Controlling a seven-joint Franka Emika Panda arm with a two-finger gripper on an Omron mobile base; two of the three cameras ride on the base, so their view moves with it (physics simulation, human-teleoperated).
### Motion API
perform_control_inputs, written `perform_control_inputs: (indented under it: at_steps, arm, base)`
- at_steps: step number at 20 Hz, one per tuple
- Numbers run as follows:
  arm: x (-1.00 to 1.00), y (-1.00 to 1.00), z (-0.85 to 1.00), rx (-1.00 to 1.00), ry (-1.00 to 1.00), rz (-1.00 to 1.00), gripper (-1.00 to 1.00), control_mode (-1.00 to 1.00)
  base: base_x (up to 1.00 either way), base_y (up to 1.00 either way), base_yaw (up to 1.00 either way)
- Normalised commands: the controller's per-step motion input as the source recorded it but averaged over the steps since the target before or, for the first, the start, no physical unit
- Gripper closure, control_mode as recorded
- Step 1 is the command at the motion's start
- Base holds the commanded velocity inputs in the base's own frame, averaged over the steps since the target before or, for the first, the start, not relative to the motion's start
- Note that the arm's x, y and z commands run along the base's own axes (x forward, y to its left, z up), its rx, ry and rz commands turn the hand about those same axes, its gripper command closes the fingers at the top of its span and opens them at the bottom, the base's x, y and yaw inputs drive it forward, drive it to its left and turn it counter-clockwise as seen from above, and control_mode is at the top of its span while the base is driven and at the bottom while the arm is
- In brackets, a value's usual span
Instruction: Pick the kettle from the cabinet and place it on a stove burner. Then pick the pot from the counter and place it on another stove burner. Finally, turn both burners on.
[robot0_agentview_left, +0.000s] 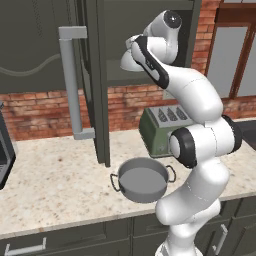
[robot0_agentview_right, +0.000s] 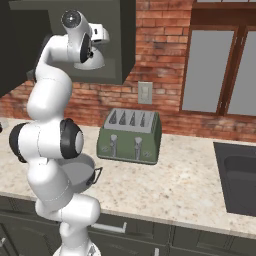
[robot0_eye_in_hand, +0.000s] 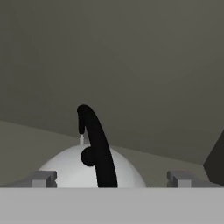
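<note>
The silvery-white kettle (robot0_eye_in_hand: 70, 168) sits on the shelf inside the dark grey cabinet (robot0_agentview_left: 125, 30), its black arched handle (robot0_eye_in_hand: 98, 148) standing up in front of the hand camera. My gripper (robot0_eye_in_hand: 113, 178) is open just above the dome, one fingertip (robot0_eye_in_hand: 41, 178) on each side of the handle and apart from it. From the base views the kettle (robot0_agentview_left: 128, 62) (robot0_agentview_right: 95, 61) shows as a pale dome under my hand. The grey pot (robot0_agentview_left: 144, 179) stands on the beige counter (robot0_agentview_left: 55, 185) near its front edge, below the cabinet; my arm partly hides the pot (robot0_agentview_right: 85, 172).
The cabinet door (robot0_agentview_left: 95, 75) hangs open to the left, with its long light-grey bar handle (robot0_agentview_left: 72, 85). A boxy green toaster (robot0_agentview_right: 131, 136) stands behind the pot against the brick wall. A dark sink (robot0_agentview_right: 237, 175) lies to the right.
</note>
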Motion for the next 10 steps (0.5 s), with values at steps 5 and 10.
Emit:
perform_control_inputs:
  at_steps: [5, 10]
  arm:
    - [0.08, 0.06, 0.0, 0.0, 0.0, 0.0, 1.0, -1.0]
    - [0.05, 0.02, 0.0, 0.0, 0.0, 0.0, 1.0, -1.0]
  base:
    - [0.0, 0.0, 0.0]
    - [0.0, 0.0, 0.0]
